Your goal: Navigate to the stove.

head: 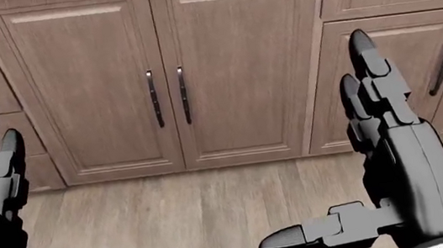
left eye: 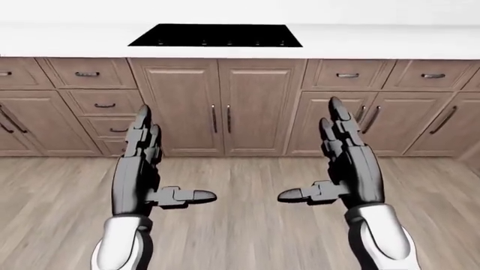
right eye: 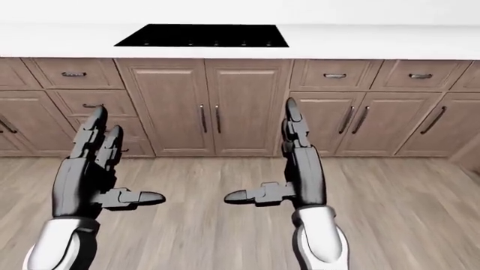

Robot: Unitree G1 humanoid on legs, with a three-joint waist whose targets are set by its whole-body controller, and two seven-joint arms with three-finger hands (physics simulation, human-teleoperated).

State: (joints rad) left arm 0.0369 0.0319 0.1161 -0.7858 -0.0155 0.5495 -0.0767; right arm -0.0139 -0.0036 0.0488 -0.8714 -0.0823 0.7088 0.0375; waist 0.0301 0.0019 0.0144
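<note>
The stove [left eye: 216, 35] is a flat black cooktop set into the white counter [left eye: 390, 42] at the top middle of the left-eye view, straight ahead of me. My left hand [left eye: 150, 163] is raised at the lower left, fingers straight up and thumb pointing right, open and empty. My right hand [left eye: 333, 160] mirrors it at the lower right, open and empty. Both hands hang over the wooden floor, short of the cabinets. The head view looks lower and shows only the cabinet doors [head: 165, 80] and drawers, the floor and both hands.
Brown wooden cabinets with double doors [left eye: 221, 107] stand under the stove, with drawers [left eye: 86, 73] to the left and drawers and doors [left eye: 390, 112] to the right. A light wooden floor [left eye: 247, 225] lies between me and the cabinets.
</note>
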